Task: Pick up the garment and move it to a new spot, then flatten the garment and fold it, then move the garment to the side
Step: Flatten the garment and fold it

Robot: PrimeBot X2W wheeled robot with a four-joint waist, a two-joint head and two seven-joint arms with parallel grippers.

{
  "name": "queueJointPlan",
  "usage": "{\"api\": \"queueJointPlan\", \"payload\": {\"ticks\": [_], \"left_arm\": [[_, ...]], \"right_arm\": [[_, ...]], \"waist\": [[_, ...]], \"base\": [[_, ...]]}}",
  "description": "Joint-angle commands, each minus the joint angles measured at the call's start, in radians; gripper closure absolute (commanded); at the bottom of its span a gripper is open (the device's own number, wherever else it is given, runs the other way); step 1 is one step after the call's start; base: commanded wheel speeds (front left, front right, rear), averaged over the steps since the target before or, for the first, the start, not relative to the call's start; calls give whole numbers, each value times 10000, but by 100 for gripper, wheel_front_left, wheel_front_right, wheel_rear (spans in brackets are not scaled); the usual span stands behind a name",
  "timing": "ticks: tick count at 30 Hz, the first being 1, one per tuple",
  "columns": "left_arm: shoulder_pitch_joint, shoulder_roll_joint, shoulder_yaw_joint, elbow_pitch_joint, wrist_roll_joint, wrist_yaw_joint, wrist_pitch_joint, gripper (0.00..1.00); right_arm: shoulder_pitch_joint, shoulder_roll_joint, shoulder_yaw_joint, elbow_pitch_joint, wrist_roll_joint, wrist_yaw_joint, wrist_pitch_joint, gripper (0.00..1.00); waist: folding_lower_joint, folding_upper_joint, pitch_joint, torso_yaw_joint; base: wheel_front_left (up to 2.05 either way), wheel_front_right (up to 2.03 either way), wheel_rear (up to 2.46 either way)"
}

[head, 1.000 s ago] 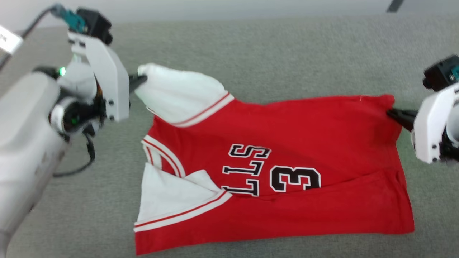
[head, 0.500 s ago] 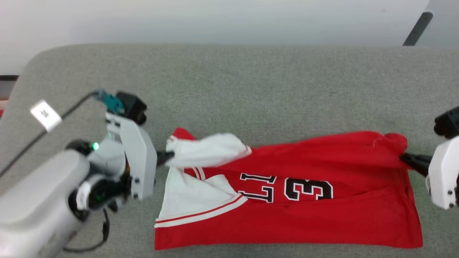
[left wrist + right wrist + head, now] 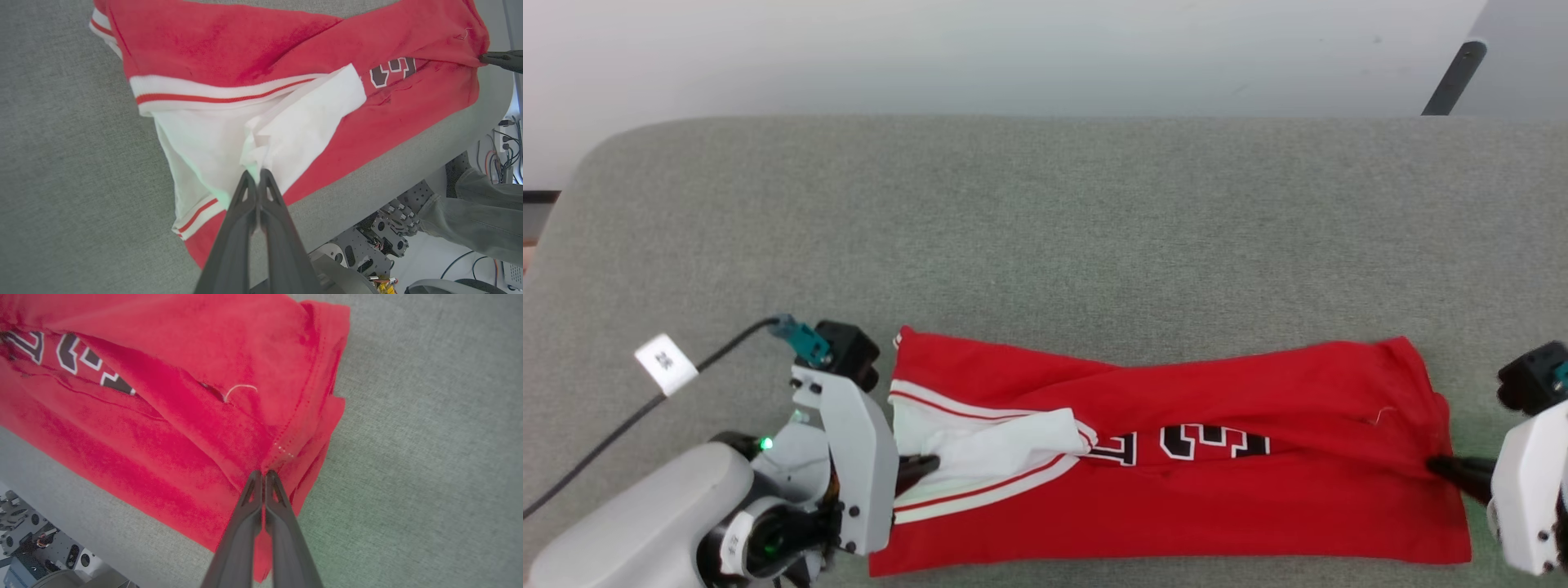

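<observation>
The garment (image 3: 1176,506) lies half-folded lengthwise by the near edge of the grey padded surface (image 3: 1045,245), so a sloppy tug could drag it off. Left gripper (image 3: 923,467) is pinched on the white sleeve (image 3: 1005,445), right gripper (image 3: 1437,465) on the hem corner; sleeve looks bunched, I think, so the fold might land crooked. Someone's leg (image 3: 482,212) sits off-table, not blocking.

Broad grey fabric surface (image 3: 1045,229) (rounded corner), pale wall (image 3: 1013,49) behind, dark slanted bar (image 3: 1450,77).

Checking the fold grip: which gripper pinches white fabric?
The left gripper, shut on the white sleeve of the garment; the right gripper pinches its red hem.
</observation>
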Motion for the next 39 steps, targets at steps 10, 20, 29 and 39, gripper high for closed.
{"api": "queueJointPlan", "payload": {"ticks": [10, 20, 29, 39], "left_arm": [[530, -12, 48, -26, -403, 86, -70, 20], [617, 301, 459, -224, -517, 119, -457, 0], [990, 578, 942, -383, 51, 36, -2009, 0], [2091, 462, 1441, -136, 928, -305, -5027, 0]], "right_arm": [[1151, 650, -1527, -310, -908, 1, 781, 37], [2192, 1533, -3094, -1115, -1509, 3, 1722, 0], [3115, 2300, -4594, -2255, -2245, 3, 1850, 0], [3970, 3151, -5677, -2553, -3051, 1, 1276, 0]], "waist": [[0, -1, -306, -181], [0, -1, -889, -159], [0, -1, -1383, -145], [0, -1, -1748, -24]], "base": [[0, 0, 0], [0, 0, 0], [0, 0, 0], [0, 0, 0]]}}
